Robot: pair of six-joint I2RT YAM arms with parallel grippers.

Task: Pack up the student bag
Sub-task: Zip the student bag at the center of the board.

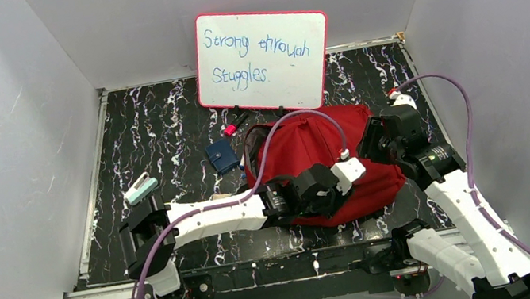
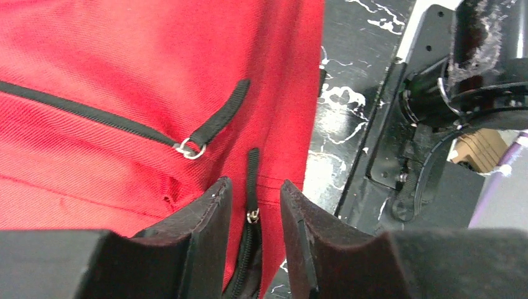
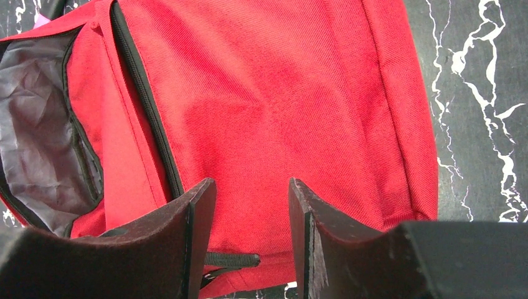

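Observation:
The red student bag (image 1: 309,150) lies at the middle of the table. My left gripper (image 1: 346,177) is over its near right part. In the left wrist view it (image 2: 254,199) is open, its fingers (image 2: 210,215) on either side of a black zipper pull (image 2: 252,171) with a metal slider, not closed on it. A second pull with a metal ring (image 2: 190,148) lies just beyond. My right gripper (image 1: 373,144) is at the bag's right side. In the right wrist view it (image 3: 252,193) is open and empty above the red fabric (image 3: 280,93). An open compartment shows grey lining (image 3: 37,124).
A whiteboard (image 1: 263,57) with writing leans at the back. A blue item (image 1: 221,156) and a pink marker (image 1: 229,129) lie left of the bag. A teal and white item (image 1: 141,189) lies near the left arm. Grey walls close in the table.

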